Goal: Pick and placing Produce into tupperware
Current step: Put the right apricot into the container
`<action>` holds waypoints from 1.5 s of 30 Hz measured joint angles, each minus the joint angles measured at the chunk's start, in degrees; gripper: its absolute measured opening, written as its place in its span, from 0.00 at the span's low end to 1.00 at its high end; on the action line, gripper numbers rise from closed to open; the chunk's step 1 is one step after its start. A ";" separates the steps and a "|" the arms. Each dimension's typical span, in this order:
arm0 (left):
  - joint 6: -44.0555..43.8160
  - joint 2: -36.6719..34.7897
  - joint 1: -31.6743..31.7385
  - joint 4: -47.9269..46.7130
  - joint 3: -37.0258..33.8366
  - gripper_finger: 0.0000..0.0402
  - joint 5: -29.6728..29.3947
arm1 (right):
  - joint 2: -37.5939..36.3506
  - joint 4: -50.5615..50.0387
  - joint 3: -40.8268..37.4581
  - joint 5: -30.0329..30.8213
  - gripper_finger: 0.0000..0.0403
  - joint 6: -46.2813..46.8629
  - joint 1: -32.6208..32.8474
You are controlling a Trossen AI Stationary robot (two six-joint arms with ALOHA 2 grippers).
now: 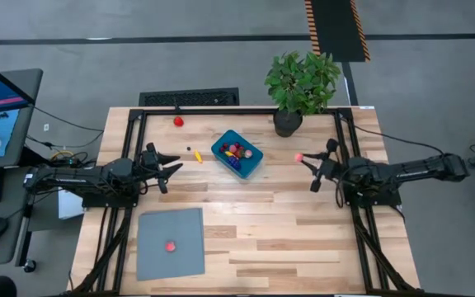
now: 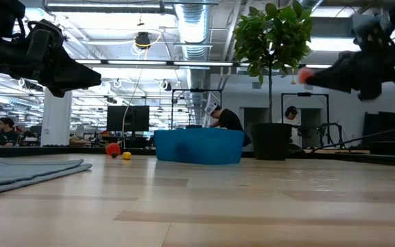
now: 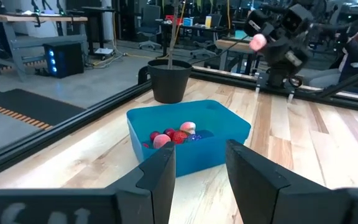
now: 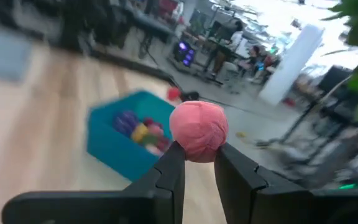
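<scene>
Pink and round, a piece of produce (image 1: 299, 156) sits pinched in the right gripper (image 1: 306, 162), seen from above, just beside the potted plant (image 1: 301, 85) and apart from the teal tupperware (image 1: 237, 154). The carry should cross bare wood toward the tupperware, staying clear of the plant, with release only once the piece is over the rim. The left gripper (image 1: 174, 164) waits on the tupperware's far side, fingers parted and holding nothing. Strays lie by the tupperware, near the table's back edge and on the grey sheet (image 1: 170, 242).

Low view: the tupperware (image 2: 199, 145) stands low-walled, the pink piece (image 2: 306, 75) well above it, so height looks ample.

Left wrist view: the tupperware (image 3: 188, 138) already holds several pieces, with open room toward its plant-side end.

Right wrist view: the pink ball (image 4: 198, 130) is clamped at the fingertips (image 4: 174, 157), the tupperware (image 4: 131, 143) beyond.
</scene>
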 joint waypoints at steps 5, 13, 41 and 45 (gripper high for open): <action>0.07 0.00 0.00 0.09 0.00 0.32 -0.82 | 3.33 4.54 0.03 -3.11 0.24 13.17 0.05; 0.69 0.00 0.00 0.15 0.00 0.32 -1.92 | 10.44 11.13 0.06 -3.30 0.24 27.10 -0.08; -1.26 -0.02 0.00 0.30 0.00 0.32 -2.06 | 63.04 8.43 37.29 -10.12 0.24 33.70 -10.75; -1.81 0.00 0.00 0.31 0.00 0.32 -2.07 | 70.00 1.68 44.51 -10.16 0.25 35.98 -12.34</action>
